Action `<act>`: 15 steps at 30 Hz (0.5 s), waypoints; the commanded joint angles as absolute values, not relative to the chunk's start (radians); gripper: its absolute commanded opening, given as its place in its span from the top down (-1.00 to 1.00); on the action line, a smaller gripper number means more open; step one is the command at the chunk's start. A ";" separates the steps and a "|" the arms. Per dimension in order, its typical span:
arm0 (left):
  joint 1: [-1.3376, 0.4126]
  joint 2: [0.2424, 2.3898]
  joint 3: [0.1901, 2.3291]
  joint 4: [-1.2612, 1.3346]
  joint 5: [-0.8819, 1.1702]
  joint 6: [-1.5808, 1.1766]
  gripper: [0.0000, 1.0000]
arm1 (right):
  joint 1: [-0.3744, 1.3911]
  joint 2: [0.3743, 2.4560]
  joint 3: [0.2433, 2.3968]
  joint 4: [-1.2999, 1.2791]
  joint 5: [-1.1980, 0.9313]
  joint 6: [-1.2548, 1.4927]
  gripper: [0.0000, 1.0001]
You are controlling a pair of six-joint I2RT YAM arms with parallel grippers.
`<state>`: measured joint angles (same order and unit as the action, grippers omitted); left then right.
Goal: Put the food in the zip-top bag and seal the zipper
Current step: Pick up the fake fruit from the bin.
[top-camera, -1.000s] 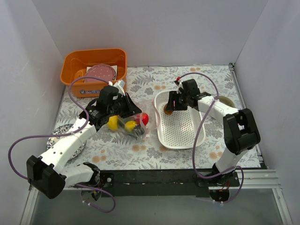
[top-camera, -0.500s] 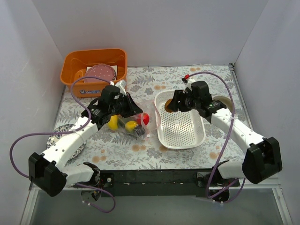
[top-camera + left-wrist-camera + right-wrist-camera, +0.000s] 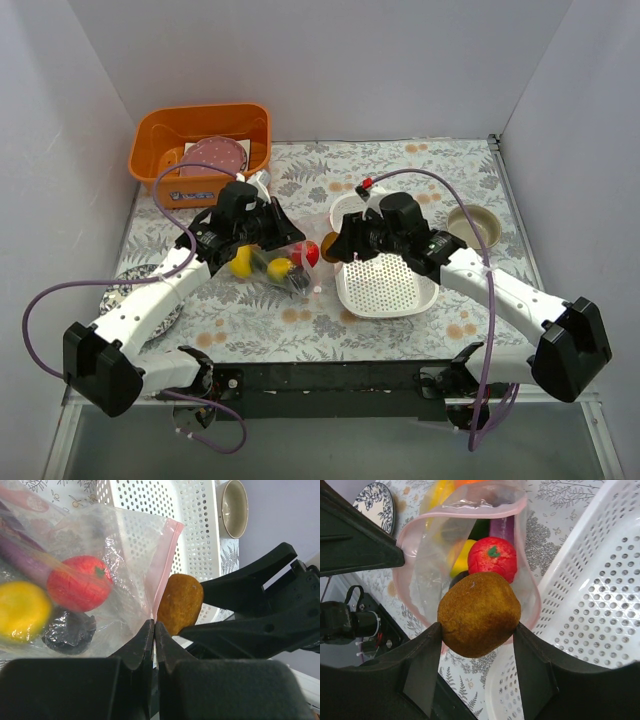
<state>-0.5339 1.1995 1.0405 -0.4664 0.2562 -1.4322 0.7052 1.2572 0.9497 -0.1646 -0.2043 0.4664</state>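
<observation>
The clear zip-top bag [image 3: 272, 262] lies left of centre with its mouth facing right. Inside it are a red tomato [image 3: 80, 587], a yellow piece [image 3: 20, 610], a dark piece [image 3: 67, 632] and a purple eggplant [image 3: 502, 527]. My left gripper [image 3: 154, 625] is shut on the bag's edge by the pink zipper [image 3: 165, 565] and holds the mouth up. My right gripper [image 3: 477, 627] is shut on a brown food piece [image 3: 479, 614], just in front of the open pink-rimmed mouth [image 3: 520, 510]. From above, the brown piece [image 3: 333, 253] sits between bag and basket.
The white perforated basket [image 3: 385, 285] lies under and right of my right gripper. An orange bin [image 3: 150, 150] with a pink speckled plate [image 3: 212, 155] stands at the back left. A beige bowl [image 3: 472, 225] is at the right. A floral plate [image 3: 128, 290] lies under the left arm.
My right arm has swung left from over the basket, bringing the brown piece to the bag's mouth. The left gripper has kept its hold on the bag's edge.
</observation>
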 commanded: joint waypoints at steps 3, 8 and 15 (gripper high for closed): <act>-0.537 1.198 1.071 -0.459 0.273 -1.427 1.00 | 0.749 1.316 0.951 -0.055 -0.190 0.494 0.30; -0.537 1.177 1.086 -0.460 0.272 -1.437 1.00 | 0.759 1.402 0.971 0.030 -0.195 0.511 0.29; -0.537 1.155 1.112 -0.482 0.245 -1.437 1.00 | 0.769 1.468 0.963 0.225 -0.212 0.557 0.26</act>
